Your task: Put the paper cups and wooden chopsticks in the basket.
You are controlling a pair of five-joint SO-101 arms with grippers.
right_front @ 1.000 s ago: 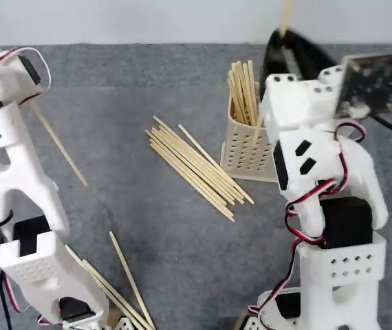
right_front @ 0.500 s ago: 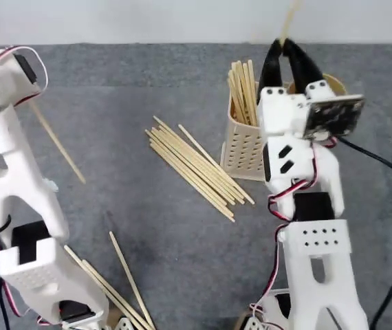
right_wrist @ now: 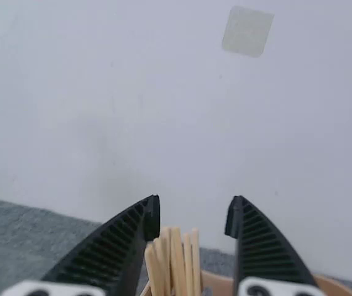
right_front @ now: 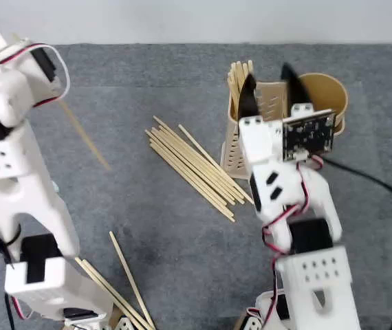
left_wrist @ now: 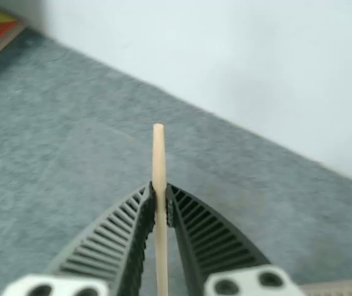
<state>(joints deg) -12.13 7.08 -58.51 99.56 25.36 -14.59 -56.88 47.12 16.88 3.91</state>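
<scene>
A grey, felt-like worktop [right_front: 182,261] runs back to a plain white wall [right_front: 182,20]. My left fingers [left_wrist: 129,222] are pinched on a single chopstick [left_wrist: 158,148], with part of it showing past the tips. In the high view it slants across the upper left of the frame, well apart from the basket [right_front: 232,155]. My right fingers [right_wrist: 123,240] are spread with nothing between them, over the basket at upper middle, where a bundle of sticks [right_front: 239,77] stands upright. A paper cup [right_front: 325,93] sits against it. I cannot tell whether it is inside or just behind. A pile of chopsticks [right_front: 196,168] lies at centre, and stray sticks [right_front: 128,275] lie at the lower left. The sticks look light, stiff and smooth, likely to pivot in a pinch, so I judge mid-length the safer hold. The cup looks thin and crushable, best held gently by its rim.
</scene>
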